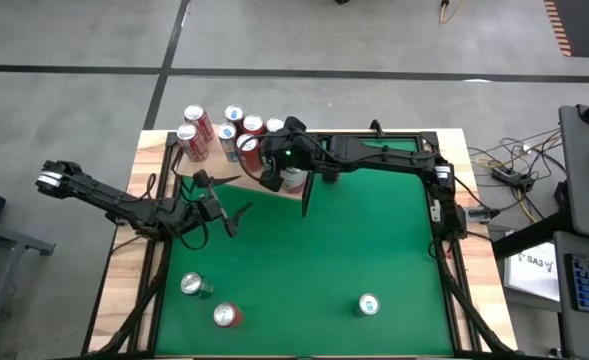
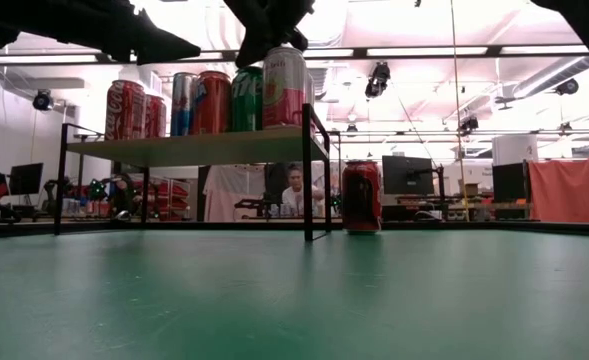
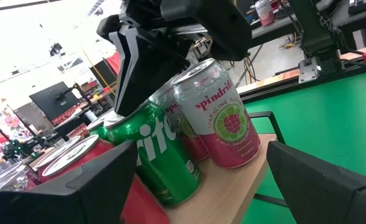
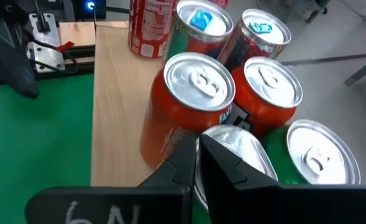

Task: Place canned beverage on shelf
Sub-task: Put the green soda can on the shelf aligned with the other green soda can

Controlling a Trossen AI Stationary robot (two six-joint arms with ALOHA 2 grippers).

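The shelf (image 2: 194,148) is a pale wood board on dark legs at the table's far left, and several cans stand on it. A pink-and-white Spindrift can (image 3: 223,115) and a green Sprite can (image 3: 155,152) stand at its right end. My right gripper (image 4: 198,146) is shut and points down over these cans, just above a silver can top (image 4: 242,155). It also shows in the high view (image 1: 274,168). My left gripper (image 1: 229,215) is open and empty above the table, near side of the shelf, facing the cans. My right gripper's shut fingers (image 3: 133,81) come down from above beside the Spindrift can's upper rim (image 3: 183,78) and over the Sprite can's top. I cannot tell whether they touch either can. Both cans stand upright on the shelf.
Three cans stand on the green table near its front edge: a silver one (image 1: 192,285), a red one (image 1: 226,315) and a green-topped one (image 1: 369,305). A dark red can (image 2: 361,195) stands on the table right of the shelf. People sit in the room beyond.
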